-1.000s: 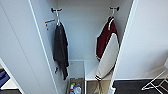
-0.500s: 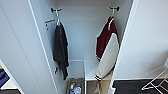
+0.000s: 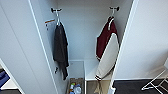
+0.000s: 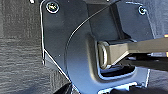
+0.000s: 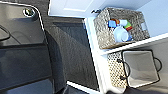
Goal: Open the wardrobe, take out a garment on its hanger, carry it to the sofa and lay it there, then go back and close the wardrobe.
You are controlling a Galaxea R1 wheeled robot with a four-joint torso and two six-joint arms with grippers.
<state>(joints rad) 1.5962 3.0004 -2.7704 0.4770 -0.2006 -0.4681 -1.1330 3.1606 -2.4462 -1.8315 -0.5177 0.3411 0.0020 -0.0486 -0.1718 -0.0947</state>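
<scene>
The garment, maroon with white sleeves, hangs in the right half of the wardrobe, its long axis running straight up and down: collar at the top under the hanger, striped cuff and hem at the bottom, just above the white shelf. It seems to be turned side-on, with a sleeve draped toward me. The hanger's hook sits on a dark peg high on the right wall. Opposite it, a dark garment hangs from a peg on the left wall, well apart from mine. Both doors stand swung wide, so I judge the opening done; the jacket is not yet lifted off, and the carry to the sofa, the laying down and the closing are all left. Lower down, my right wrist camera looks over a woven basket of coloured odds and ends and a lined bin. Both my grippers are wide open.
</scene>
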